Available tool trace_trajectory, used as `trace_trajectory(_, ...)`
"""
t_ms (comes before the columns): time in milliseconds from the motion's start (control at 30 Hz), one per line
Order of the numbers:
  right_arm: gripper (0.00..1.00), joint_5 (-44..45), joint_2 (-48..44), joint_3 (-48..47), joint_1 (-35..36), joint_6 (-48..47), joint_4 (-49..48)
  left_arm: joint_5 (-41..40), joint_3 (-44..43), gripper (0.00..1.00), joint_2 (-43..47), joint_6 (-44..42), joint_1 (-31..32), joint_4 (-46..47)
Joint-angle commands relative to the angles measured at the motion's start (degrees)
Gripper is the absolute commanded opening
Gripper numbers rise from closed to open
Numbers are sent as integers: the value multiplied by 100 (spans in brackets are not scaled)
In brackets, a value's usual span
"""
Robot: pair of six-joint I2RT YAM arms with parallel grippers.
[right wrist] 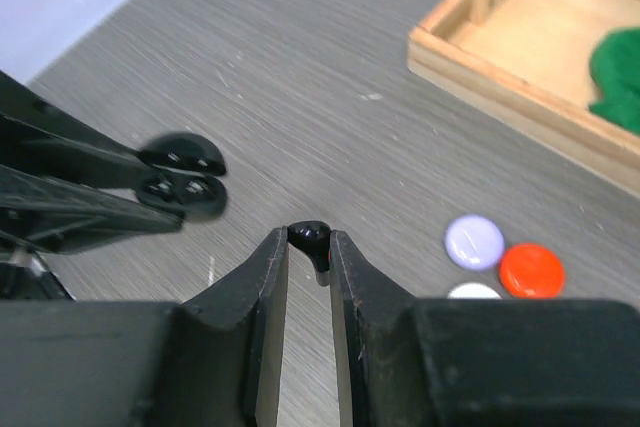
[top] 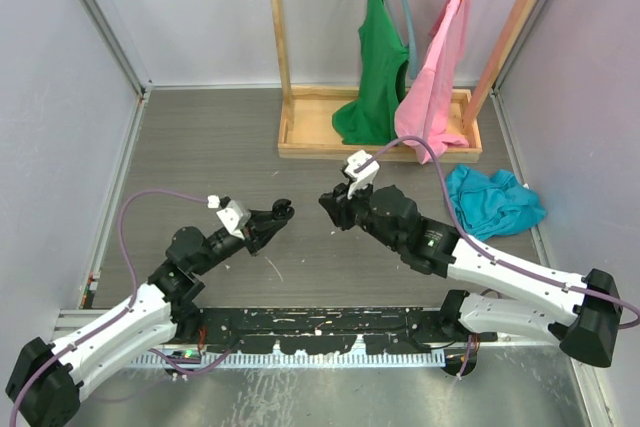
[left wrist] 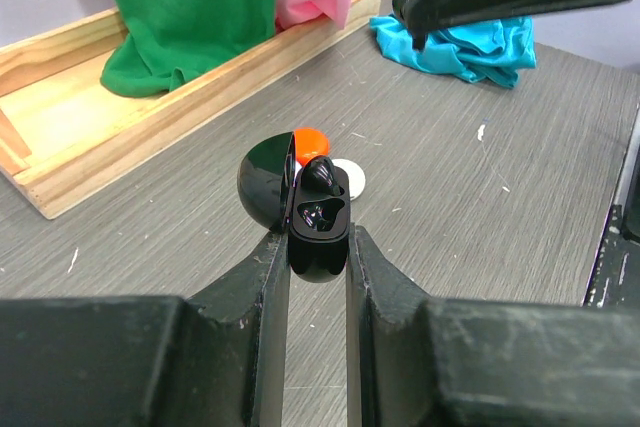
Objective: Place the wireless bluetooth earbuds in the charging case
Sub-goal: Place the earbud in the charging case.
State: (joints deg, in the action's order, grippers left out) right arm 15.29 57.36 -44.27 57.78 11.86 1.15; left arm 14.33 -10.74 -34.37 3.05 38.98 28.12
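Left gripper [left wrist: 318, 240] is clamped on the open charging case [left wrist: 314, 217], with one black bud [left wrist: 322, 175] sitting inside (lid swung back). Facing it, close by, the right gripper [right wrist: 307, 247] pinches another black earbud [right wrist: 309, 235] at its tips. Back right, a green garment [top: 375, 67] and a pink garment [top: 435, 87] drape into the wooden tray [top: 320, 150].

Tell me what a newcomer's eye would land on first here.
Mid-table, the left gripper clamps an open black charging case, while the right gripper, facing it across a gap, pinches a tiny black earbud. Behind them, a green shirt and a pink garment hang on a wooden rack at the table's far side, bright against the grey.
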Motion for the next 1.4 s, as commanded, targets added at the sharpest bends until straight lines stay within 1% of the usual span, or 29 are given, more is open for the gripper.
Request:
trace_trajectory(0,20,-541,-144,190,88,-183,-1478,285,56,0,-26,-269,-13,733)
trace_trajectory(200,20,-1282,-13,526,203,-170,-2535,658,199,0,-14,-407,-10,1056)
trace_trajectory(433,20,-1682,435,710,351,-118,-3519,834,235,0,34,-454,-10,1133)
trace_trajectory(767,21,-1739,887,727,419,-93,-3668,819,257,0,141,-421,-11,1149)
trace_trajectory(1167,21,-1749,1096,665,419,-3,-3385,711,279,0,198,-393,-16,1148)
trace_trajectory(1367,21,-1728,1057,639,428,68,-3217,577,290,0,220,-384,-8,1135)
